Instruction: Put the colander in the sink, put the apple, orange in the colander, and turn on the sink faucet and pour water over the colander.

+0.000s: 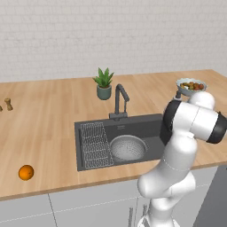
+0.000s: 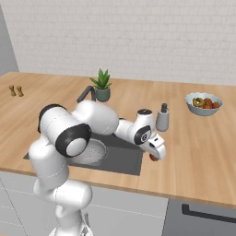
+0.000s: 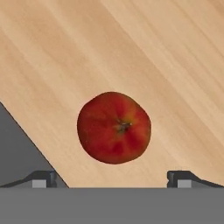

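The pincer (image 3: 112, 177) is wide open and holds nothing. Its two small dark tips stand far apart, one on each side of the apple (image 3: 114, 127). The apple is round and shiny red, with yellow streaks and a little brown stem spot in the middle. It lies on the counter (image 3: 144, 52), which is smooth light wood with long stripes in the grain. The tips are not touching the apple.

In the right base view a bit of red apple (image 2: 152, 157) peeks out under the white hand, on the counter just beside the right edge of the sink (image 2: 124, 159).

The sink (image 1: 153, 126) is a big dark grey box shape set down into the counter. The colander (image 1: 128, 147) sits inside it. It is a round silvery metal bowl full of tiny holes. Beside it, on the left side of the sink, lies a wire rack (image 1: 95, 145) made of thin crossing bars.

The sink faucet (image 1: 120, 101) is tall, dark and straight, with a bent spout that points down over the sink.

The orange (image 1: 26, 172) is a plain bright ball. It sits on the counter well apart from the sink, far to the left near the front edge.

Behind the faucet stands a spiky green plant (image 1: 103, 83) in a small pot. A pale bowl of mixed fruit (image 2: 203, 103) and a grey soap bottle (image 2: 162, 118) are on the counter to the right.
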